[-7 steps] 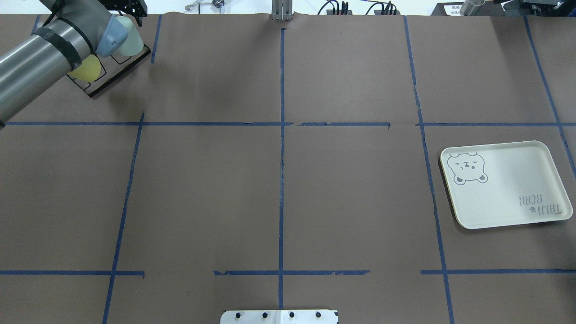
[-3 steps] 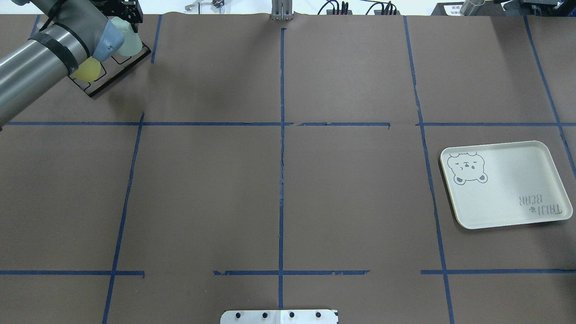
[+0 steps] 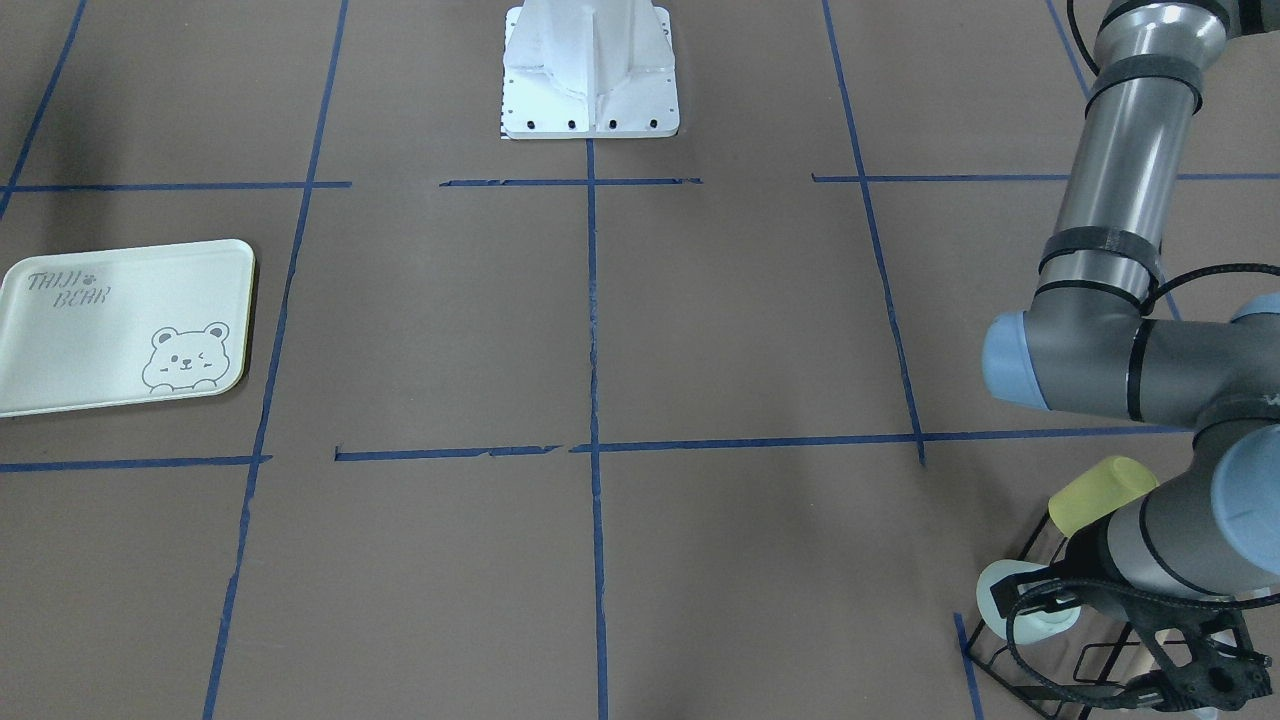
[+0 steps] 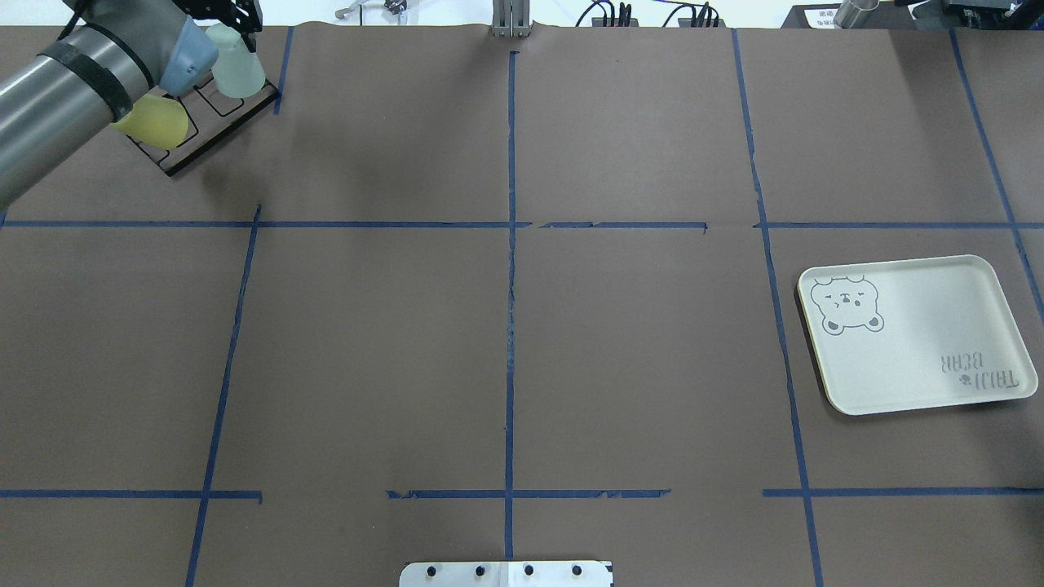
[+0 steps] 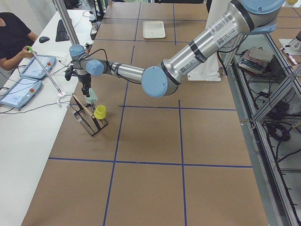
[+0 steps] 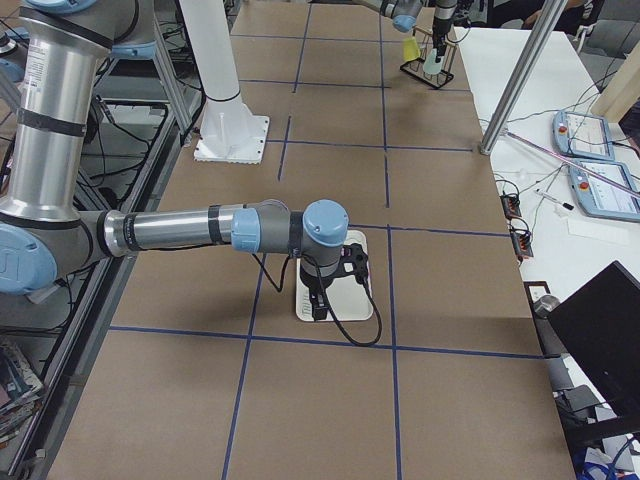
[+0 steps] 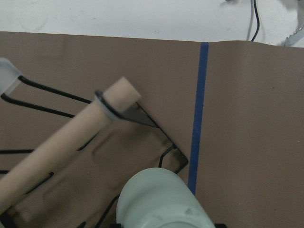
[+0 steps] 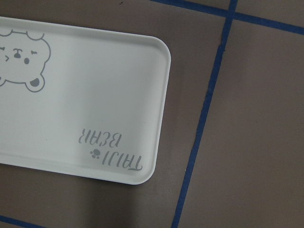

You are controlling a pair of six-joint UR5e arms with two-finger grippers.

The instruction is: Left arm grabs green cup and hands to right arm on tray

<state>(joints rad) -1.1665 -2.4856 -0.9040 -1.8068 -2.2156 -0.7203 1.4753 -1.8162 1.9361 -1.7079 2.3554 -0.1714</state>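
The green cup [image 4: 237, 72] is upside down in my left gripper [image 4: 231, 37] at the table's far left corner, just above the black wire rack [image 4: 214, 124]. The gripper is shut on the cup near its base. In the left wrist view the cup [image 7: 161, 202] fills the bottom centre, and the bare wooden peg [image 7: 95, 118] lies beside it. It also shows in the front view [image 3: 1012, 598]. The tray [image 4: 913, 359] lies at the right. My right gripper [image 6: 318, 300] hangs over the tray [image 6: 352, 300]. I cannot tell if that gripper is open or shut.
A yellow cup [image 4: 159, 122] sits tilted on the rack's other peg, close beside the green one. Blue tape lines grid the brown table. The robot's white base plate [image 4: 506, 575] is at the near edge. An operator sits beyond the far left edge [image 5: 14, 37].
My left arm has barely moved at the far left corner. The green cup has risen with the gripper, and more of the yellow cup shows. The tray has not moved.
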